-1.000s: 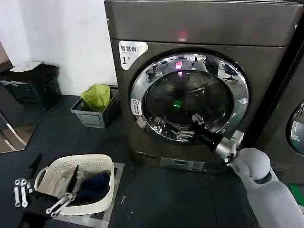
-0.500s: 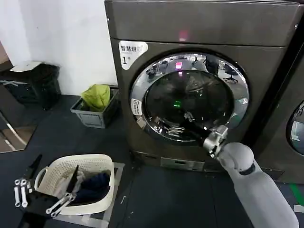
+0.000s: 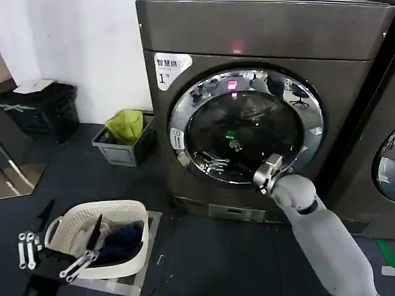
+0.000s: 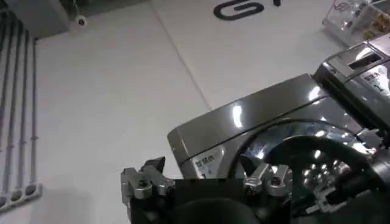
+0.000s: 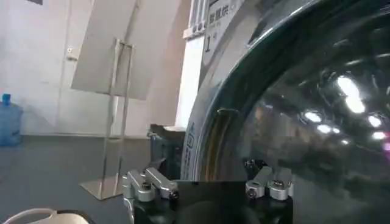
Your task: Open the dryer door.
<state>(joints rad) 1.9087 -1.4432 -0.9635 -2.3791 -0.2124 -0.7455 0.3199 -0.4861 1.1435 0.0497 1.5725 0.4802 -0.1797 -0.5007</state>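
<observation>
The dryer point(image 3: 259, 31) is a dark grey-brown machine with a "1" sticker point(image 3: 170, 66) and a red light point(image 3: 237, 46). Its dryer door point(image 3: 185, 105), a chrome-rimmed porthole of dark glass, sits flush against the front. My right gripper point(image 3: 221, 154) is open, held close to the lower left of the glass, just inside the rim. In the right wrist view the right gripper point(image 5: 204, 167) has its fingers spread wide, with the door rim point(image 5: 204, 131) just ahead. My left gripper point(image 3: 52, 246) hangs open low at the left, over the basket; the left gripper point(image 4: 201, 165) looks up at the dryer point(image 4: 256, 115).
A white laundry basket point(image 3: 133, 213) with dark clothes stands on the floor at the lower left. A grey bin point(image 3: 117, 153) holding a green bag and a black bin point(image 3: 49, 108) stand by the wall. A neighbouring machine point(image 3: 382, 123) adjoins on the right.
My right gripper has slid leftward across the door glass, from its lower right toward the lower left. The arm has followed. The door has stayed flush. The left arm is still.
</observation>
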